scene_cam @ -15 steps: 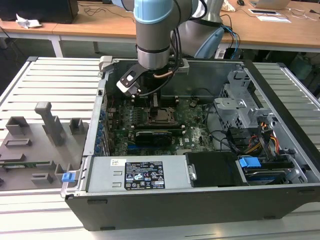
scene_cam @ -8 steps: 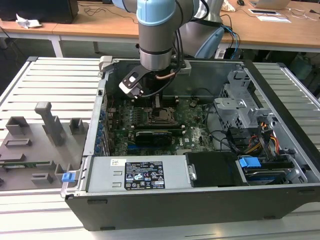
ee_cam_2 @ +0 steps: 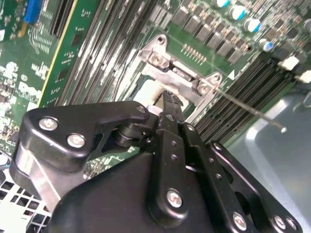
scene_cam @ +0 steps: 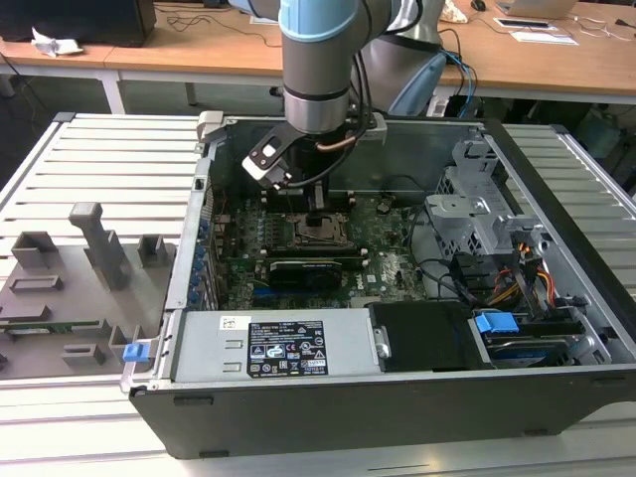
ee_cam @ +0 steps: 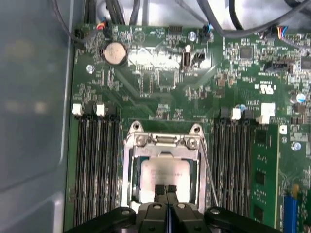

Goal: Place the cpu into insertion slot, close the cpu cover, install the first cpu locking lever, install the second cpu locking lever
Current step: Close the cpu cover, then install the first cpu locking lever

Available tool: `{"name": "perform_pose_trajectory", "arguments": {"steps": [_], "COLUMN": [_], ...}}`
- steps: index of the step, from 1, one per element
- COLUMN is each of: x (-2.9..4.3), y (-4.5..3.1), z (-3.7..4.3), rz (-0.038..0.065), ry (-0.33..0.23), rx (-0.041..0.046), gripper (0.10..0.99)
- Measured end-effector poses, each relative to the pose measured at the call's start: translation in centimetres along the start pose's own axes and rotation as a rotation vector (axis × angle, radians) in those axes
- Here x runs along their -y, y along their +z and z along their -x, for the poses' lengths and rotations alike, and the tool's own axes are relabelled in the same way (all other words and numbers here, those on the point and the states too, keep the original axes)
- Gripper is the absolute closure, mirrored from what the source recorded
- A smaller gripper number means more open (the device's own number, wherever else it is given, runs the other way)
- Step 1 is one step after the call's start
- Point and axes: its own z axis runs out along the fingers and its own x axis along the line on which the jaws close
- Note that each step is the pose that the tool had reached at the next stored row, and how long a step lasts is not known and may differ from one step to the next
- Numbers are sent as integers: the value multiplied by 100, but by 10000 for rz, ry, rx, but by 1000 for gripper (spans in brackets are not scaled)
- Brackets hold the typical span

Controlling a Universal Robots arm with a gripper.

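The cpu (ee_cam: 165, 172), a pale silver square, lies in the socket on the green motherboard (ee_cam: 160, 82). The cpu cover (ee_cam: 128, 167), a grey metal frame, lies down around it with the chip showing through its window. My gripper (ee_cam: 165, 190) is shut, its two black fingertips pressed together right over the cpu's edge and the cover's edge there. In the exterior view the gripper (scene_cam: 316, 213) hangs straight above the socket (scene_cam: 318, 235). A thin metal locking lever (ee_cam: 209, 174) runs along one side of the socket; in the second wrist view the lever (ee_cam_2: 252, 110) juts out, its end free.
Rows of memory slots (ee_cam: 95, 160) flank the socket on both sides. Cables (scene_cam: 447, 273) and a metal drive cage (scene_cam: 487, 204) fill the case at the exterior view's right. The power supply (scene_cam: 283, 346) sits at the case front. A grey fixture tray (scene_cam: 70, 288) lies outside the case.
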Motion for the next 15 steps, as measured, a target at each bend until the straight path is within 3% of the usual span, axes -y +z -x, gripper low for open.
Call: {"name": "perform_pose_trajectory", "arguments": {"steps": [10,15], "x": [-108,-116], "y": [6,-17], "z": [4,3], "rz": [0,1], "ry": [-1,0], "rx": [0,-1], "gripper": [980,980]}}
